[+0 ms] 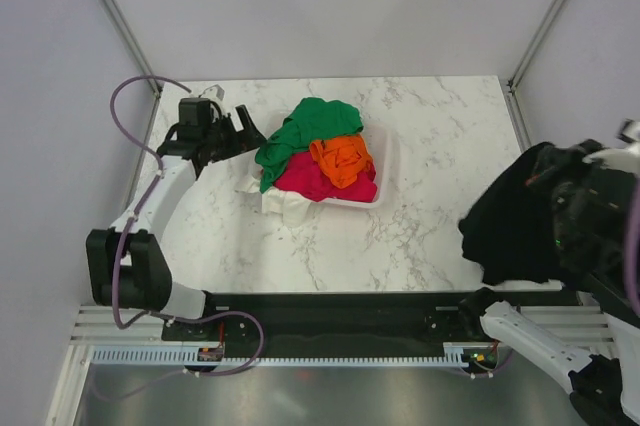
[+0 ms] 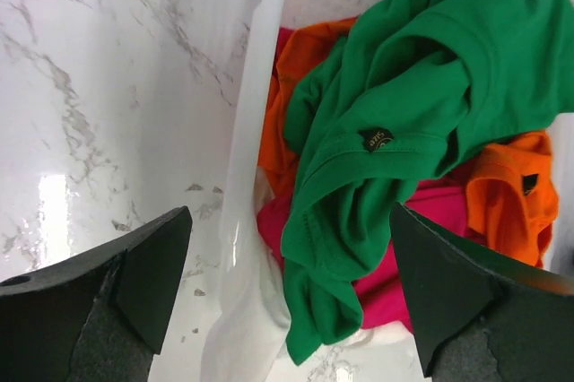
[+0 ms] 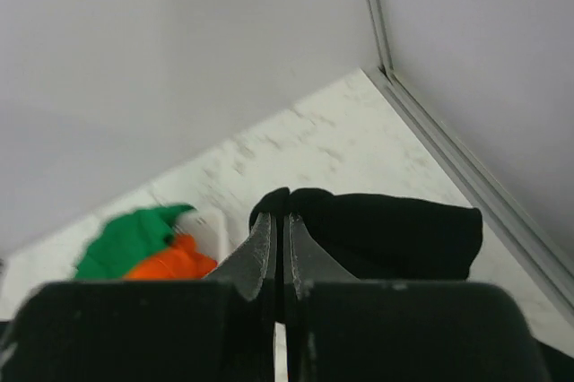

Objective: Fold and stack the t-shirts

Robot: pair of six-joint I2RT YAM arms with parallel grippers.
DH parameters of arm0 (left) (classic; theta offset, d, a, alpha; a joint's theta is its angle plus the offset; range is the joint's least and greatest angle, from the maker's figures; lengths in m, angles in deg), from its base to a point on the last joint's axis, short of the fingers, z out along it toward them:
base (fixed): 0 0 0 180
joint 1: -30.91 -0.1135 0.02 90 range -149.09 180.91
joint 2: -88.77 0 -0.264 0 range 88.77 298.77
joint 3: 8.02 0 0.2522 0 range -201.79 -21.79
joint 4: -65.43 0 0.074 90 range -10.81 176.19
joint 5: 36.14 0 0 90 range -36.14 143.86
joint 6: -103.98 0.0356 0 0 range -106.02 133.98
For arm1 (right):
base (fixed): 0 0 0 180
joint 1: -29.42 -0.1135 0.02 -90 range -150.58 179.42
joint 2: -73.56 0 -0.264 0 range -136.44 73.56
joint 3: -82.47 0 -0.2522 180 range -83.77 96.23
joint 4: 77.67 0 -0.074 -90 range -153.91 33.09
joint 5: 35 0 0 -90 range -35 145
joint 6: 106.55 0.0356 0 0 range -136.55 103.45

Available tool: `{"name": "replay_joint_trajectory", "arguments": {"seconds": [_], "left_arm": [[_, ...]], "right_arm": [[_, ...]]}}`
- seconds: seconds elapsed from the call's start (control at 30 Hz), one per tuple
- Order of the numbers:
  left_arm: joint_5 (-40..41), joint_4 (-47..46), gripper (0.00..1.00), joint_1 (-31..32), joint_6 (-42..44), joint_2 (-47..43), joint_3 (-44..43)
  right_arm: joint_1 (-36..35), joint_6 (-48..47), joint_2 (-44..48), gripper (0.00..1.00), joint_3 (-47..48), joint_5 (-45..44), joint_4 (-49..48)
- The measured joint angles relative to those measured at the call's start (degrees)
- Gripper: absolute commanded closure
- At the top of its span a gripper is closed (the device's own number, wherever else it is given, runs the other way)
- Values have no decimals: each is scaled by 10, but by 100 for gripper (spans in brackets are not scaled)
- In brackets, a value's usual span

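– Top external view first: where do we find the black t-shirt?
– At the right edge of the surface, toward its near right corner, hanging bunched from the right arm. We judge it is held up so that it can drop open before being laid flat for folding. The right tool is a dark blur against the cloth here.
– And the others?
– The green t-shirt, orange t-shirt and pink-red t-shirt are heaped in the basket, in the surface's far half, a little left of centre. None is folded yet. The left tool hovers just beside the basket's left side, jaws apart. We think it is ready for the next shirt.
– Left wrist view?
– It gives us what the top cannot: the green one lies uppermost over the orange and pink-red, a small dark tag on its hem, framed by the spread jaws.
– Right wrist view?
– It settles the grip: jaws together, clamped on a fold of the black t-shirt.
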Motion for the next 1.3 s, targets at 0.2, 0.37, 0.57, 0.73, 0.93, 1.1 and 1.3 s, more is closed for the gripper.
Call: {"name": "replay_joint_trajectory", "arguments": {"seconds": [0.2,0.37,0.57,0.73,0.93,1.1,1.3], "left_arm": [[-7,5,4,35,12,136,-61],[9,23,56,57,34,227,-126],[9,65,98,66,46,266,-182],[21,81,98,56,18,261,-178],[10,97,98,-82,-50,177,-85],[-12,79,98,-301,-123,91,20],[29,66,98,-375,-242,68,45]], "right_arm": [[0,32,-47,100,-142,38,58],[0,56,-23,100,-189,76,73],[0,65,5,99,-197,89,71],[0,65,1,99,-204,93,67],[0,66,-6,99,-221,103,58],[-1,67,-6,100,-239,114,49],[-1,67,-7,100,-256,130,39]]}}
